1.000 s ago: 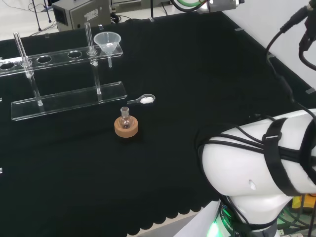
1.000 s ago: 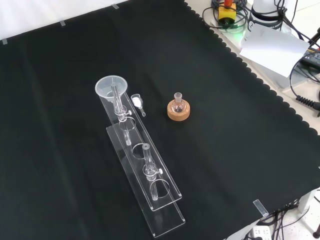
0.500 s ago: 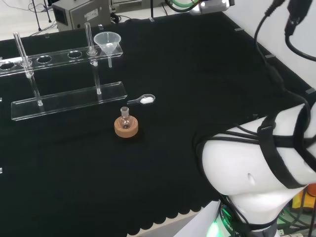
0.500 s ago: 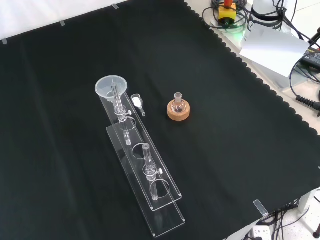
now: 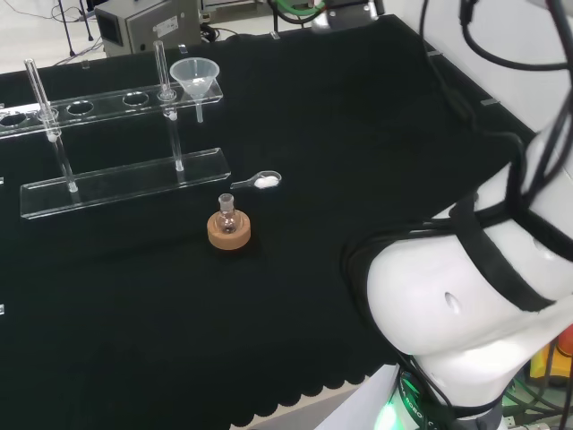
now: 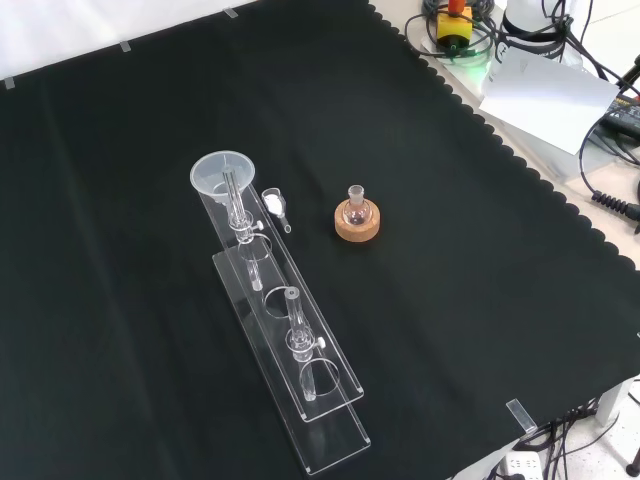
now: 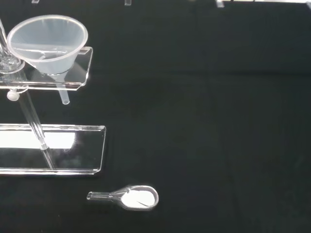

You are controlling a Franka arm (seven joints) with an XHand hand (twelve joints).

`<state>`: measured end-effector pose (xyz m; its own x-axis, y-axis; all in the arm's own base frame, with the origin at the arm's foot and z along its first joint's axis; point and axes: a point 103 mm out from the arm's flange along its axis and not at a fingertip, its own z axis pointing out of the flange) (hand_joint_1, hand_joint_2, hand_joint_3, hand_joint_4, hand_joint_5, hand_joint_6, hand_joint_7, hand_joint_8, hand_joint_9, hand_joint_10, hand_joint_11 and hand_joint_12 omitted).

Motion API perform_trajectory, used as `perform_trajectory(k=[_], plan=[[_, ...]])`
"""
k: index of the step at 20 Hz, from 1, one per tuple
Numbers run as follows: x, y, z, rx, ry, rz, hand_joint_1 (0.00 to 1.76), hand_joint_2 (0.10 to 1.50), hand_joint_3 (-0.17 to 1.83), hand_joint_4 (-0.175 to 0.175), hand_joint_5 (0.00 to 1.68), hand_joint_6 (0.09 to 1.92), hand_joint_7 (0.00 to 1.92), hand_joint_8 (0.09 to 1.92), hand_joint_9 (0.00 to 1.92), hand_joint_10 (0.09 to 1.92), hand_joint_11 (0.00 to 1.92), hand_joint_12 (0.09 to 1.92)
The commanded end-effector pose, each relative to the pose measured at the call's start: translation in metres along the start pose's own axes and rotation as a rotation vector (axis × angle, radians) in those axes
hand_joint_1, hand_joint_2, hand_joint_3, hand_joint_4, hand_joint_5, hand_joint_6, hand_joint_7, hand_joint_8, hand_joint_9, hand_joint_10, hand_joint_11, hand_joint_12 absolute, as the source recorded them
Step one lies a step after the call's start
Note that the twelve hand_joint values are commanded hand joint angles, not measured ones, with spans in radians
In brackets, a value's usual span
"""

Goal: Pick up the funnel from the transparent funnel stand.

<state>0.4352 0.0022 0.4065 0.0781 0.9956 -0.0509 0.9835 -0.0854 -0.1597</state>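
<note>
While the funnel [image 5: 195, 76] sat in the end hole of the transparent funnel stand [image 5: 121, 184], its cone rested on the upper rail and its stem hung down through the hole, clear of the base plate. In the head view, the funnel occupied the right end of the upper rail; in the front view, the funnel [image 6: 223, 175] occupied the far end of the stand [image 6: 300, 385]. In the wrist view, the funnel [image 7: 47, 42] appeared as a wide, clear cone with its short stem projecting below the rail. The stand [image 7: 53, 148] carried two upright clear rods joining the base plate to the upper rail, and the rail showed further open holes along its length.

A small clear scoop [image 5: 258, 182] holding white powder lay flat on the black cloth, just beside the base plate at the funnel end. The scoop [image 7: 127, 197] had its bowl and handle lying roughly parallel to the base plate edge. A small round flask [image 5: 227, 215] stood upright in a cork ring [image 5: 229, 234] on the counter [image 5: 358, 143], near the scoop and apart from the stand. In the front view, the flask [image 6: 354, 207] stood to the right of the stand.

I could not tell whether my robot hand was released or clenched. My white arm link [image 5: 466, 305] stood at the right of the head view.
</note>
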Motion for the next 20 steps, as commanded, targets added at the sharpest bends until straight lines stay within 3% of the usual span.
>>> perform_trajectory(k=[1,8,20], plan=[[0.055,0.067,0.016,0.037,-0.066,-0.086,0.02,1.18,0.34,0.004,0.26,0.09,0.14,0.56,0.31,0.62,0.23,1.34],[0.079,0.093,0.031,0.081,-0.09,-0.115,0.08,1.13,0.31,-0.001,0.25,0.09,0.17,0.58,0.34,0.63,0.23,1.35],[0.09,0.125,0.055,0.161,-0.125,-0.131,0.3,1.01,0.25,-0.007,0.26,0.09,0.2,0.63,0.39,0.65,0.27,1.36]])
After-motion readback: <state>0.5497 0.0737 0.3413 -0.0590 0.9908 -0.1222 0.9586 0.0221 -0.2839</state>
